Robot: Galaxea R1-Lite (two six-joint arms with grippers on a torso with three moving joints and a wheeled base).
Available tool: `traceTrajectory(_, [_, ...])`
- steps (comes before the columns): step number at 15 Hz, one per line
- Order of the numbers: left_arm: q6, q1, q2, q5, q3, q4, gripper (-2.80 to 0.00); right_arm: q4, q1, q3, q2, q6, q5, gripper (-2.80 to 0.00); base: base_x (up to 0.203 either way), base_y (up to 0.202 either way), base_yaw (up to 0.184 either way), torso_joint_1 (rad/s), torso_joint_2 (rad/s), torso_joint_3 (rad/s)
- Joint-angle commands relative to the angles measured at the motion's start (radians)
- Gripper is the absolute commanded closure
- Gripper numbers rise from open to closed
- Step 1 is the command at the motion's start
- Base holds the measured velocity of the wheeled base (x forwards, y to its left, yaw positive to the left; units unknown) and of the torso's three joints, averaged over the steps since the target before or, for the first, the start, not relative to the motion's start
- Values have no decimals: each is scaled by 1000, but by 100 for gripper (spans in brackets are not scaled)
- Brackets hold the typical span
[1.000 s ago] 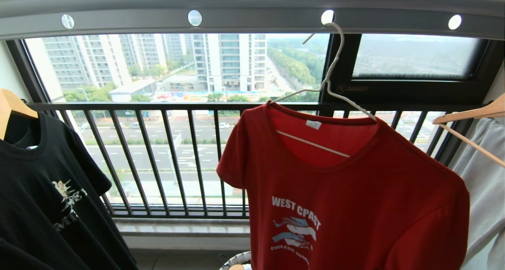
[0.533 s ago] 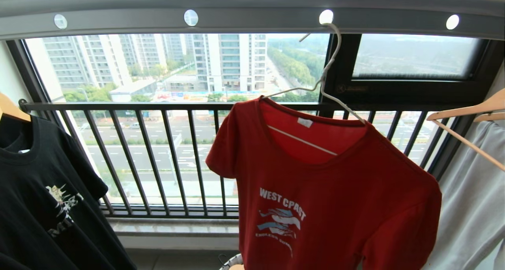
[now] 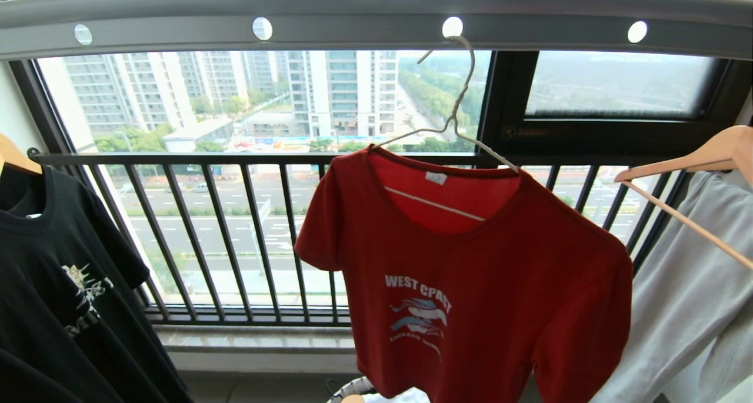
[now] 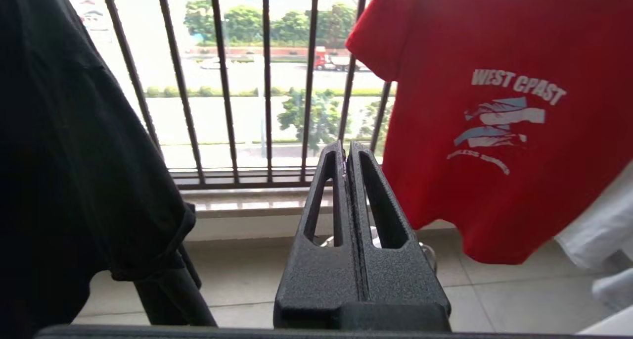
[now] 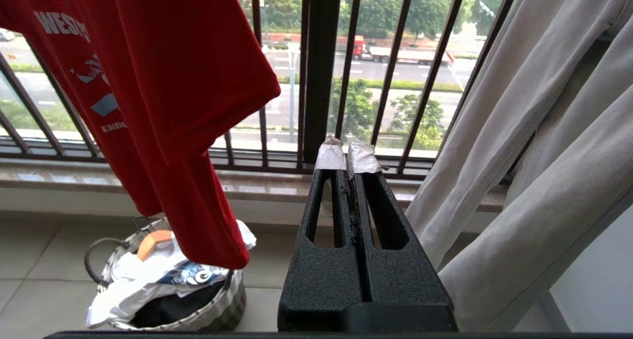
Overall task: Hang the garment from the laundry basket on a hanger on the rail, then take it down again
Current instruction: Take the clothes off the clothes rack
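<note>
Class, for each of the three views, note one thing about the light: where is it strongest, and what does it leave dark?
Head view: daylight floods through the window, so the rail bows across the top, its holes glowing white. Left wrist view: the street is washed out and the black T-shirt is nearly featureless. Right wrist view: light is even; the red T-shirt shows folds, the laundry basket stays readable.

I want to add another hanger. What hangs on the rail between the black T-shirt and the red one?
Nothing: in the head view the rail is bare between the black T-shirt and the red T-shirt; only the window railing shows behind.
</note>
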Motion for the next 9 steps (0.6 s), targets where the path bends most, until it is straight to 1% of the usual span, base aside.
traceTrajectory(1, [65, 2, -49, 148, 196, -182, 0, -218, 0, 169, -21, -61, 17, 0, 0, 0, 0, 0, 0, 0])
traceTrajectory(2, [107, 2, -52, 175, 269, -266, 0, -294, 0, 205, -21, -86, 33, 0, 0, 0, 0, 0, 0, 0])
traceTrajectory(3, [152, 2, -53, 190, 337, -339, 0, -288, 0, 209, -21, -106, 43, 0, 0, 0, 0, 0, 0, 0])
traceTrajectory(4, [204, 2, -54, 200, 403, -411, 0, -255, 0, 209, -21, -120, 53, 0, 0, 0, 0, 0, 0, 0])
traceTrajectory(5, [250, 2, -55, 202, 452, -492, 0, -257, 1, 209, -21, -120, 55, 0, 0, 0, 0, 0, 0, 0])
traceTrajectory(6, [270, 2, -55, 200, 462, -510, 0, -255, 1, 209, -21, -107, 55, 0, 0, 0, 0, 0, 0, 0])
traceTrajectory(7, [273, 2, -55, 193, 462, -489, 0, -255, 1, 209, -21, -77, 54, 0, 0, 0, 0, 0, 0, 0])
traceTrajectory(9, [263, 2, -55, 151, 460, -407, 0, -257, 1, 209, -21, -46, 50, 0, 0, 0, 0, 0, 0, 0])
